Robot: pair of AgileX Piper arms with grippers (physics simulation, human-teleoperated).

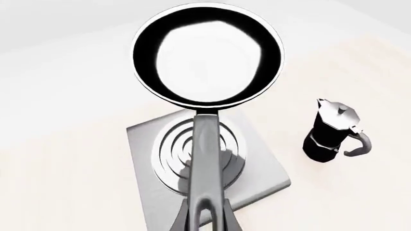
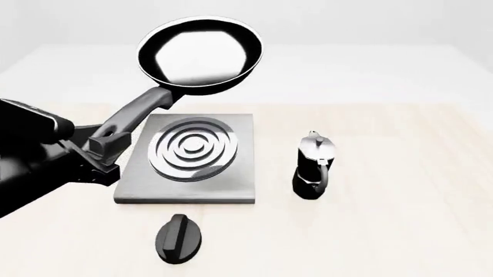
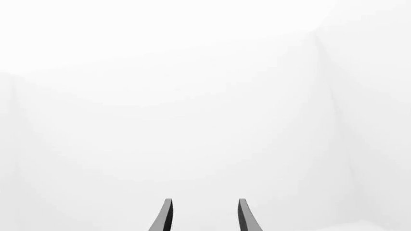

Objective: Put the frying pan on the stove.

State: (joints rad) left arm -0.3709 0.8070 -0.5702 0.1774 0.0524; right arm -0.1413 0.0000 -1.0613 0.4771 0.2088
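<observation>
So I count one frying pan [image 2: 200, 53], one stove [image 2: 188, 159], one moka pot [image 2: 314, 166], one small black oval knob [image 2: 180, 238], and two arms, of which only my left one shows in the front view.

My left gripper [image 2: 106, 145] is clamped on the end of the frying pan's long grey handle, near its oval hole, and holds the pan up in the air. From the claw, the handle runs forward, upward and toward the right, so the pan's long axis is a diagonal, with the round black bowl at the far end, well beyond and above the claw. The glossy inside of the bowl faces up and catches a bright white glare. The pan touches nothing but the claw.

The stove lies flat on the pale table [image 2: 400, 190] just to the right of the claw and lower than the pan. Its silver rings are bare. In the left wrist view, the handle [image 1: 207, 159] crosses over the rings [image 1: 172, 149], while the bowl [image 1: 207, 54] hangs past the slab's far edge.

The moka pot stands upright beside the stove, well to the right of the claw. The knob lies on the table, nearer to me than the stove and right of the claw.

My right gripper [image 3: 204, 215] shows only two dark fingertips set apart, holding nothing, against blank white.
</observation>
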